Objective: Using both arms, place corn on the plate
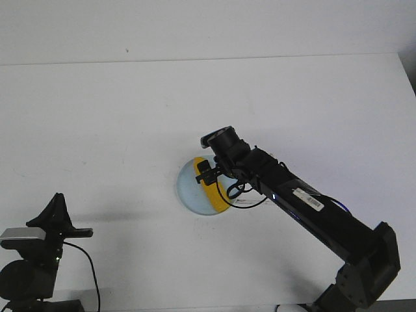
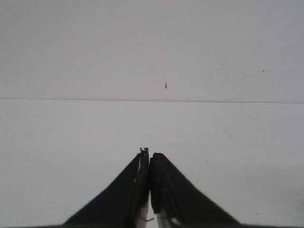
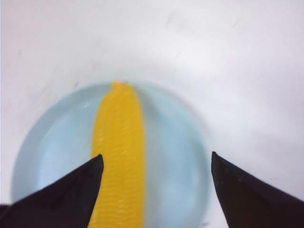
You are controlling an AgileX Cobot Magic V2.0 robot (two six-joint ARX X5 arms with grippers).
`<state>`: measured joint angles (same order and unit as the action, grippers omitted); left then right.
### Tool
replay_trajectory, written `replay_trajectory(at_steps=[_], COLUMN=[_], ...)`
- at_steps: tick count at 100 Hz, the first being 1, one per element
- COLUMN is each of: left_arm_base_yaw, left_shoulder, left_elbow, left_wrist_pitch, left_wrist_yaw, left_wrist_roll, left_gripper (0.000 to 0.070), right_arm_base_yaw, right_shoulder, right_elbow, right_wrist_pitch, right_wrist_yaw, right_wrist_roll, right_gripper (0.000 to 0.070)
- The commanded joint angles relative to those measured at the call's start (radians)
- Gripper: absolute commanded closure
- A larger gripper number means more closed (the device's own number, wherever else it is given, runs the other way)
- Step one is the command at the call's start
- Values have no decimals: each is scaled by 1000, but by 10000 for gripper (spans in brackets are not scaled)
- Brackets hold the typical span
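The corn [image 1: 212, 192] lies flat inside the plate [image 1: 190, 192], which rests on the white desk [image 1: 117, 123] near its centre. In the right wrist view, the corn [image 3: 118, 156] runs lengthwise across the plate [image 3: 175, 161], its tapered end reaching the far rim.

The right arm [image 1: 312, 214] extends from the lower right of the desk toward the plate. The right end effector [image 1: 209, 173] is positioned directly above the plate. Its fingers [image 3: 71, 190] are spread wide, one on each side of the corn, and do not touch it.

The left arm [image 1: 36, 260] is positioned at the lower left of the desk, well apart from the plate. The left end effector [image 2: 149, 156] has its fingers pressed together with nothing between them, facing bare desk surface.
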<state>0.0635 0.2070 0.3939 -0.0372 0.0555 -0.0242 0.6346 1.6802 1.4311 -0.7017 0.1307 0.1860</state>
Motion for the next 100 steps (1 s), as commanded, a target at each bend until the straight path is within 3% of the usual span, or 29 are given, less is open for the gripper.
replay_trajectory(at_steps=[1, 13, 29, 41, 74, 100], left_arm_base_yaw=[4, 4, 4, 4, 4, 4], left_shoulder=[-2, -2, -2, -2, -2, -2], left_elbow=[6, 6, 6, 6, 6, 6], left_wrist_pitch=[14, 14, 14, 14, 14, 14], left_wrist_yaw=[0, 0, 0, 0, 0, 0], left_wrist_roll=[9, 9, 9, 9, 9, 9], left_gripper=[699, 699, 699, 699, 699, 699], right_arm_base_yaw=[-2, -24, -84, -136, -364, -550], right_shoulder=[-15, -76, -222, -359, -689, -913], right_elbow=[-1, -39, -159, -282, -575, -819], right_wrist_pitch=[22, 69, 182, 290, 496, 632], right_wrist_yaw=[29, 55, 55, 54, 48, -32], right_wrist_roll=[-70, -114, -140, -173, -287, -327], right_gripper=[213, 272, 510, 605, 662, 682])
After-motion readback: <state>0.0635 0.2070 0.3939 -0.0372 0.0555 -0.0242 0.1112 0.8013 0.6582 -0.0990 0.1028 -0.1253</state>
